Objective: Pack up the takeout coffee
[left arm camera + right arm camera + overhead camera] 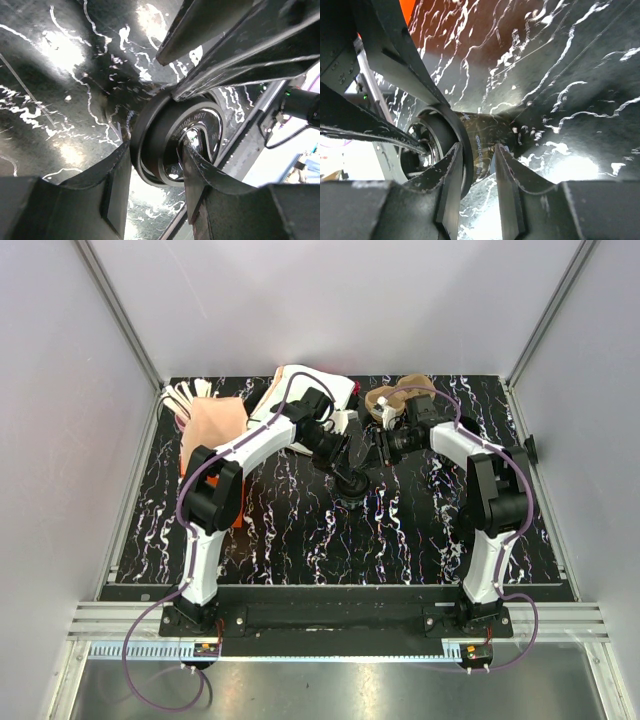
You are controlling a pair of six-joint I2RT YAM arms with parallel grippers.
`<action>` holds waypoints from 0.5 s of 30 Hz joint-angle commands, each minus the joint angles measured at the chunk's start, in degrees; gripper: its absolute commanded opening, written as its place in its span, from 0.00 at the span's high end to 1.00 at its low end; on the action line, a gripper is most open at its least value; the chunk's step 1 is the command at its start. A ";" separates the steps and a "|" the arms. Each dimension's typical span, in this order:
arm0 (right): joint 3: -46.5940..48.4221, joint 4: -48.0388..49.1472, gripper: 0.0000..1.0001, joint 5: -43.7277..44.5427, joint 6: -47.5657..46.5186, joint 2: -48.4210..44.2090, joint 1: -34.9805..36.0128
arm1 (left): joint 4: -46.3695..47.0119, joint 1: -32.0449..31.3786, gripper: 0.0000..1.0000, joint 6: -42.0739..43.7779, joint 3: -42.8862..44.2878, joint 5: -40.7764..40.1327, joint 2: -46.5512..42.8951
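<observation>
The takeout coffee [352, 486] is a black cup with a black lid, standing on the marbled table between both grippers. In the left wrist view its lid [200, 120] fills the middle. My left gripper [156, 160] is shut on the lid's rim, with one finger outside the rim and the other on the lid's top. In the right wrist view the cup's printed wall [485, 135] lies just past my right gripper [477, 152]. Its fingers stand a little apart against the cup's side, one over the lid's rim, with the rim clamped between them. The brown cardboard tray [402, 396] is at the back.
A peach bag [213, 426] and pale sticks [184, 395] are at the back left. A white bag [303, 388] is at the back middle. An orange thing [238, 521] lies under the left arm and also shows in the right wrist view [407, 9].
</observation>
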 commanded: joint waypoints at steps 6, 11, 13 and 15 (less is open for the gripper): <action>-3.26 -15.82 0.63 15.80 -8.32 7.05 5.69 | -0.03 -1.43 0.71 5.42 -2.30 -15.52 1.93; 0.15 -16.17 0.53 15.27 -7.80 2.40 5.51 | -0.03 -1.43 0.70 5.42 -2.13 -15.88 1.49; 2.61 -16.52 0.49 15.18 -7.10 0.64 5.25 | -0.03 -1.34 0.70 5.34 -1.95 -15.79 1.58; 4.20 -16.70 0.45 15.36 -6.31 -0.33 4.81 | -0.03 -1.34 0.70 5.07 -1.60 -15.53 1.67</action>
